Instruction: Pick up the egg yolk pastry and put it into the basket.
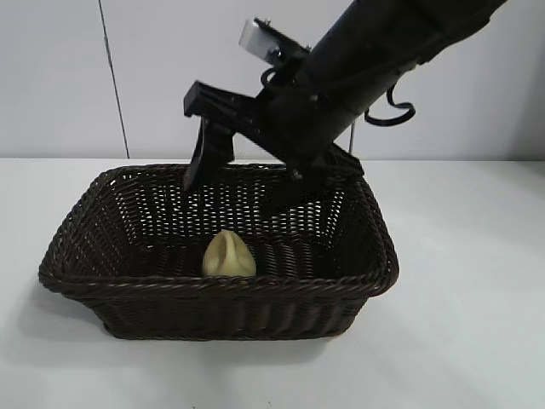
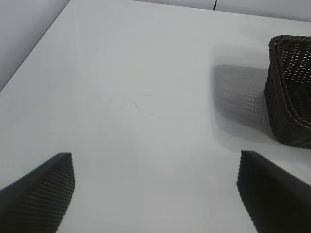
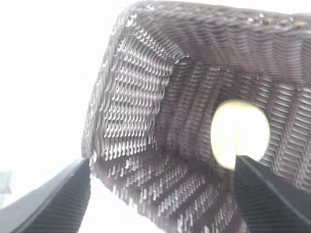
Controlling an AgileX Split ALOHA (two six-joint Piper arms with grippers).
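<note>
The egg yolk pastry [image 1: 228,256], a pale yellow lump with a crease, lies on the floor of the dark brown wicker basket [image 1: 213,288] near its front wall. My right gripper [image 1: 268,166] hangs open with its fingers below the basket's back rim, a little above the pastry and holding nothing. In the right wrist view the pastry [image 3: 239,131] shows beyond one fingertip of the right gripper [image 3: 160,165], inside the basket [image 3: 209,29]. My left gripper [image 2: 155,158] is open over bare table, with a corner of the basket [image 2: 286,97] off to one side.
The basket stands on a white table [image 1: 477,298] with a pale wall behind it. The right arm reaches in from the upper right of the exterior view. The left arm does not show in that view.
</note>
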